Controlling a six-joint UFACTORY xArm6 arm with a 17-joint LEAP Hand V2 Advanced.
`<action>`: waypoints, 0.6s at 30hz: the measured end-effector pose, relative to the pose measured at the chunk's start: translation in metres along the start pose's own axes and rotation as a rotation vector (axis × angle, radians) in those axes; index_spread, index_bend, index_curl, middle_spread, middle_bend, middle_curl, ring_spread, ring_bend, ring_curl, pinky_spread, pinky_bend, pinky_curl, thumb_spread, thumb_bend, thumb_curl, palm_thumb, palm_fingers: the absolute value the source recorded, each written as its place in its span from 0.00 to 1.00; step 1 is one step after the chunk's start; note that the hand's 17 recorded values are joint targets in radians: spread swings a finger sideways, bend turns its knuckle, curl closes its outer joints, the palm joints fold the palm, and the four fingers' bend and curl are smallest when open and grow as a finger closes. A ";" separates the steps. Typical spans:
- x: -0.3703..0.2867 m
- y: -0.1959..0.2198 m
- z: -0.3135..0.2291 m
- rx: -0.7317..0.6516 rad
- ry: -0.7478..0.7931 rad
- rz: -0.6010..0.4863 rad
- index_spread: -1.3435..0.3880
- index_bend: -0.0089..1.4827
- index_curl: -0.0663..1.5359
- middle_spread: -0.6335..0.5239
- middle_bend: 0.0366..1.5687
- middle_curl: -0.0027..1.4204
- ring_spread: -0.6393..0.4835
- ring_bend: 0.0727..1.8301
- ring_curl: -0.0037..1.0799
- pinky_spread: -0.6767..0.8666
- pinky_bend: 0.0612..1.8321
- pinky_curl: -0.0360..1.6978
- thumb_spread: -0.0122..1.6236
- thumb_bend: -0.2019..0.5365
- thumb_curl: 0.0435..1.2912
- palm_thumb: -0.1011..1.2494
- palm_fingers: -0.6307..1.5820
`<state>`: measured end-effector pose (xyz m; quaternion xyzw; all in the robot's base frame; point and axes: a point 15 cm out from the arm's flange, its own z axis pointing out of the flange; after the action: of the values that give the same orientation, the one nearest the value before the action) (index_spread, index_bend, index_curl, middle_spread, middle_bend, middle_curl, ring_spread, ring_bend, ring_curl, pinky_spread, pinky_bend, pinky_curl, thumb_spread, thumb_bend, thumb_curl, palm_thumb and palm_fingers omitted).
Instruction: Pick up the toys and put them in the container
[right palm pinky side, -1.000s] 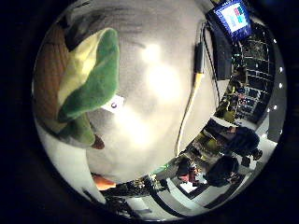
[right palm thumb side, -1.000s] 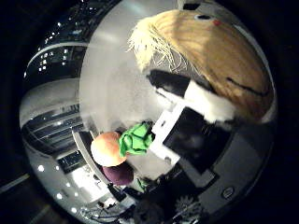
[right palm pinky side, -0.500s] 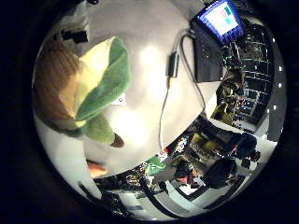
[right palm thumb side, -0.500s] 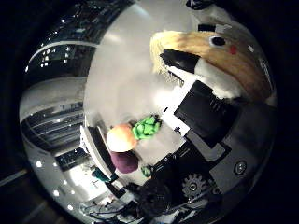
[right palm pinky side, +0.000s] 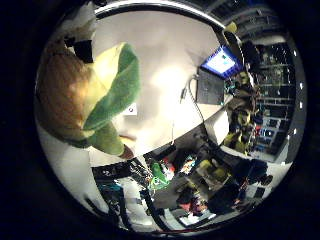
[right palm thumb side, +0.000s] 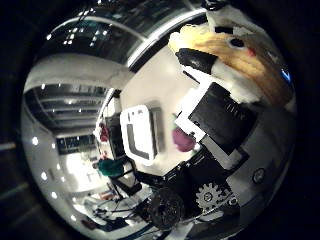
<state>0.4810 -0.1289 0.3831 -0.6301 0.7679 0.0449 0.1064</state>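
We take the white table (right palm pinky side: 165, 95) as reference. Raised above it, the plush toy (right palm pinky side: 85, 105), tan with green and yellow parts, fills the palm, and the hand's (right palm thumb side: 220, 125) fingers (right palm thumb side: 200, 60) curl around it. The white container (right palm thumb side: 139, 132) stands on the table, with a purple toy (right palm thumb side: 184, 140) just beside it.

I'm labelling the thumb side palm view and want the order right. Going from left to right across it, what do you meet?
White container on the table, then the purple toy beside it, then the hand's black and white fingers, with the tan plush toy held against them furthest right.
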 end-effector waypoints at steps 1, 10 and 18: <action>-0.023 0.006 0.002 -0.005 -0.019 -0.027 0.66 0.78 0.43 0.46 0.82 0.42 0.42 0.76 0.51 0.30 0.65 0.48 0.61 0.25 0.38 0.80 0.84; -0.197 0.044 0.050 -0.026 -0.091 -0.219 0.66 0.79 0.42 0.46 0.83 0.41 0.42 0.76 0.51 0.30 0.63 0.52 0.62 0.25 0.39 0.80 0.84; -0.295 0.052 0.104 0.078 -0.128 -0.323 0.66 0.78 0.42 0.46 0.83 0.40 0.42 0.76 0.51 0.29 0.61 0.54 0.62 0.24 0.40 0.79 0.84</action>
<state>0.4954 0.1856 0.3431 -0.7363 0.6497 0.0374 0.1854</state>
